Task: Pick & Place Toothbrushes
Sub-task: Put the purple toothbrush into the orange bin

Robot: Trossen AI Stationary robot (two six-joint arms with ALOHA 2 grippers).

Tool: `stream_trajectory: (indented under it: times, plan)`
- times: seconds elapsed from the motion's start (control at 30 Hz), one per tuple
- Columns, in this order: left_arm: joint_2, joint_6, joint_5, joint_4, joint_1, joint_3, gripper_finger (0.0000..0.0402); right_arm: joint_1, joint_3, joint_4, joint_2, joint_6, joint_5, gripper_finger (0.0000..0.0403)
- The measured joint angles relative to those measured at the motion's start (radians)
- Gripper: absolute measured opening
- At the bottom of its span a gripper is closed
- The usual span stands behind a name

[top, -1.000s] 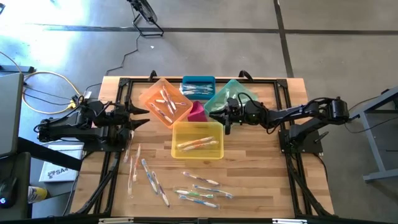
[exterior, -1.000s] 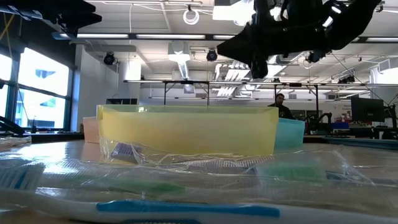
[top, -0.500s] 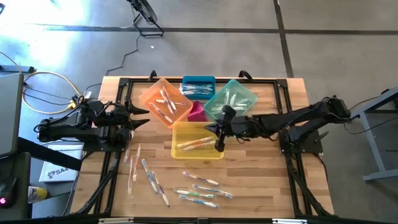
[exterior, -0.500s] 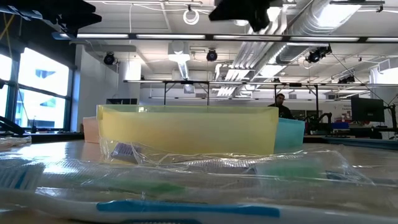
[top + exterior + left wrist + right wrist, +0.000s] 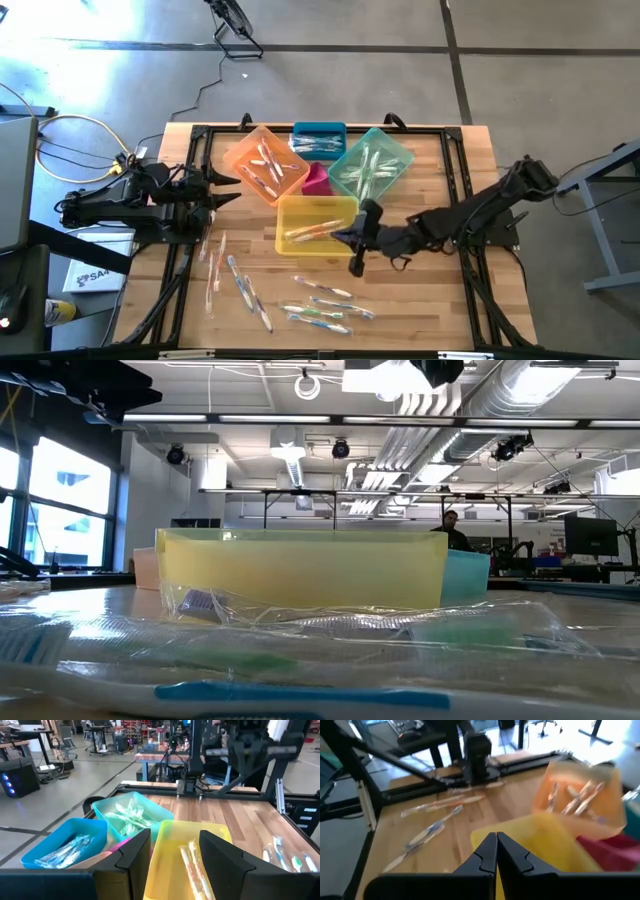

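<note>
The right pincer (image 5: 352,243), fingers pressed together and holding nothing, hovers at the yellow bin's (image 5: 316,224) 3 o'clock edge. Loose toothbrushes (image 5: 318,303) lie on the tabletop (image 5: 430,300) toward its 6 o'clock. The left pincer (image 5: 222,189), spread, waits at the tabletop's 9 o'clock edge.

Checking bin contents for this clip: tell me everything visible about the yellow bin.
The yellow bin is a rectangular, translucent plastic tub with low walls and an open top, standing upright on the wooden table near its middle. Wrapped toothbrushes with orange accents lie inside. The orange bin and pink bin sit close behind it; whether they touch it cannot be told. The right gripper, shut and empty, hovers over its right wall.
</note>
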Motion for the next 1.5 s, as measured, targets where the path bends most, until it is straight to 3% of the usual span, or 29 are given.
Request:
stream_trajectory:
  times: [0.17, 0.4, 0.6, 0.87, 1.07, 1.33, 1.5]
  plan:
    - [0.0, -0.003, 0.0, 0.0, 0.0, 0.0, 0.0164, 0.011, 0.059, -0.062, 0.09, 0.059, -0.032, 0.0002]
    - [0.0, -0.028, 0.0, 0.001, 0.0, 0.0, 0.0164, 0.011, 0.254, -0.317, 0.223, 0.102, -0.072, 0.0002]
    - [0.0, -0.029, 0.0, -0.009, 0.0, 0.0, 0.0164, 0.011, 0.342, -0.483, 0.301, 0.223, -0.161, 0.0002]
    - [0.0, -0.033, 0.0, -0.022, 0.0, 0.0, 0.0164, 0.017, 0.347, -0.493, 0.371, 0.246, -0.339, 0.0002]
    - [0.0, -0.051, 0.0, -0.021, 0.0, 0.0, 0.0164, 0.048, 0.347, -0.498, 0.384, 0.255, -0.4, 0.0002]
    - [0.0, -0.051, 0.0, -0.022, 0.0, 0.0, 0.0164, 0.078, 0.347, -0.496, 0.386, 0.299, -0.395, 0.0005]
    - [0.0, -0.052, 0.0, -0.039, 0.0, 0.0, 0.0164, 0.084, 0.346, -0.489, 0.412, 0.335, -0.378, 0.0044]
